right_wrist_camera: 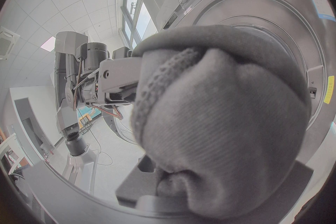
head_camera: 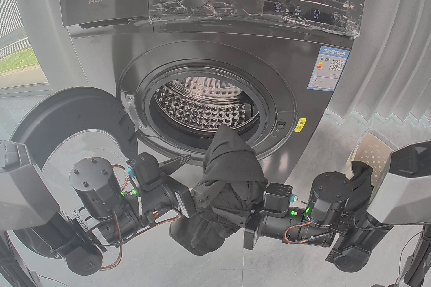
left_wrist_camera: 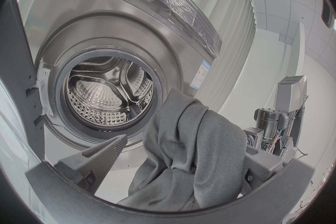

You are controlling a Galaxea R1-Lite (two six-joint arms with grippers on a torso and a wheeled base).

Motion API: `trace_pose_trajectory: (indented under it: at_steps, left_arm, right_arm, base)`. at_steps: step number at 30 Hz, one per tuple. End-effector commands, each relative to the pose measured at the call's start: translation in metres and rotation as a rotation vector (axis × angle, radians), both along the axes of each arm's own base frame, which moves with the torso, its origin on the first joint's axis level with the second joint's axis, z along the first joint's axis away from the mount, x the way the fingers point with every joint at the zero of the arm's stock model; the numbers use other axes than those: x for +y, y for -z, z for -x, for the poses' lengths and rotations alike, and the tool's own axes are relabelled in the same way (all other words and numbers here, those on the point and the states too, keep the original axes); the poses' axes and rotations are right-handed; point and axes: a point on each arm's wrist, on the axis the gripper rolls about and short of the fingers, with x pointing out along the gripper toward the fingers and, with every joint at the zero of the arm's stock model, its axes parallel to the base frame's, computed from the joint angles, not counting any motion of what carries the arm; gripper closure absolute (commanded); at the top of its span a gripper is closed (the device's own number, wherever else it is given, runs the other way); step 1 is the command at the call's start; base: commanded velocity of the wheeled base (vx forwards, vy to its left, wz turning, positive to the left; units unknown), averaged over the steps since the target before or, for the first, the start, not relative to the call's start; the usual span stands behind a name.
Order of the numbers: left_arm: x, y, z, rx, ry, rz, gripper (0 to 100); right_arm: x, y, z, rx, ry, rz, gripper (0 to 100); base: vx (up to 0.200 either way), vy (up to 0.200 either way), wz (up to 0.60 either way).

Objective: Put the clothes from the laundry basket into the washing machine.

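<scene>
Charcoal garment [head_camera: 231, 162], merely draped across the spread left gripper [head_camera: 202, 173], could slip off before reaching the drum [head_camera: 202, 106]; the right gripper has it pinched.

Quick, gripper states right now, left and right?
Left gripper: open, dark garment draped over one finger.
Right gripper: nearly closed, pinching the garment.

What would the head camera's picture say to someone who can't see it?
A dark garment is held bunched between the robot's two arms, right before the open mouth of a grey washing machine whose steel drum looks empty. Its round door is swung open to the left; a laundry basket stands at the right.
</scene>
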Motion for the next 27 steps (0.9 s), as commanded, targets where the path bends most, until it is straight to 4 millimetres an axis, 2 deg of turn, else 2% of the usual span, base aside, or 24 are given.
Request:
trace_pose_trajectory:
  at_steps: [1,6,10,20,27]
  left_arm:
    - [0.001,0.005,-0.001,0.015,-0.005,-0.012,0]
    - [0.010,0.006,-0.007,0.020,-0.069,-0.017,0]
    - [0.011,0.007,-0.004,0.028,-0.060,-0.018,0]
    - [0.013,-0.008,0.016,-0.001,0.048,0.013,0]
    - [0.016,-0.005,0.027,0.017,0.117,-0.005,0]
  right_arm:
    - [-0.006,-0.002,-0.001,0.001,0.015,-0.002,100]
    - [-0.014,-0.001,-0.008,0.008,0.050,0.002,100]
    - [-0.016,-0.004,-0.009,0.008,0.060,-0.008,100]
    - [-0.028,-0.001,-0.018,0.042,0.109,-0.014,100]
    - [-0.027,-0.003,-0.019,0.037,0.109,-0.021,100]
  base:
    - [0.000,0.000,0.00]
    - [0.000,0.000,0.00]
    - [0.000,0.000,0.00]
    - [0.000,0.000,0.00]
    - [0.000,0.000,0.00]
